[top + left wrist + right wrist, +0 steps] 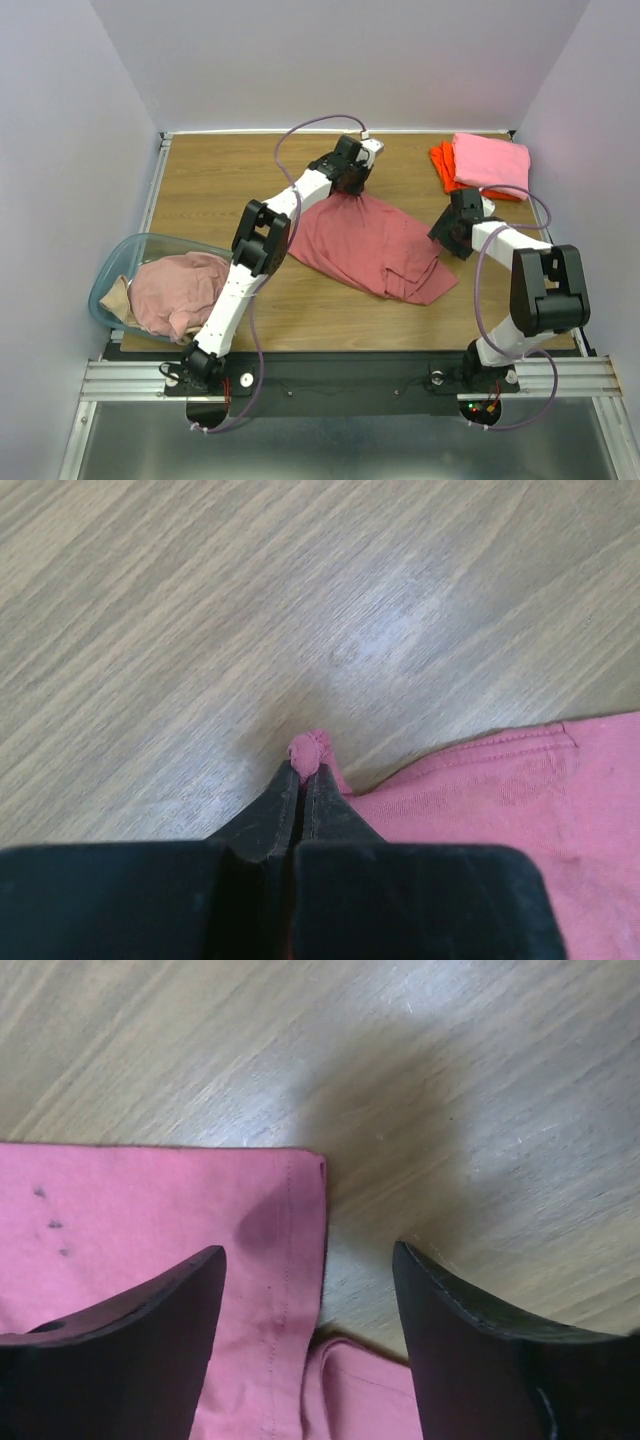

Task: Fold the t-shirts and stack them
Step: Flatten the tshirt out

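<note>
A large salmon-red t-shirt (370, 245) lies crumpled on the middle of the wooden table. My left gripper (352, 188) sits at the shirt's far corner and is shut on a small bunch of that cloth (310, 748), with the rest of the shirt (500, 800) trailing to the right. At the shirt's right edge my right gripper (445, 238) is open, its fingers straddling the hemmed edge (290, 1220): one finger over the cloth, the other over bare wood. A folded bright pink t-shirt (490, 160) rests on an orange one (443, 165) at the back right.
A translucent blue-green basket (110, 275) stands at the front left, holding a pale pink t-shirt (180, 290) and a beige one (118, 298). The left arm reaches past it. White walls enclose the table on three sides.
</note>
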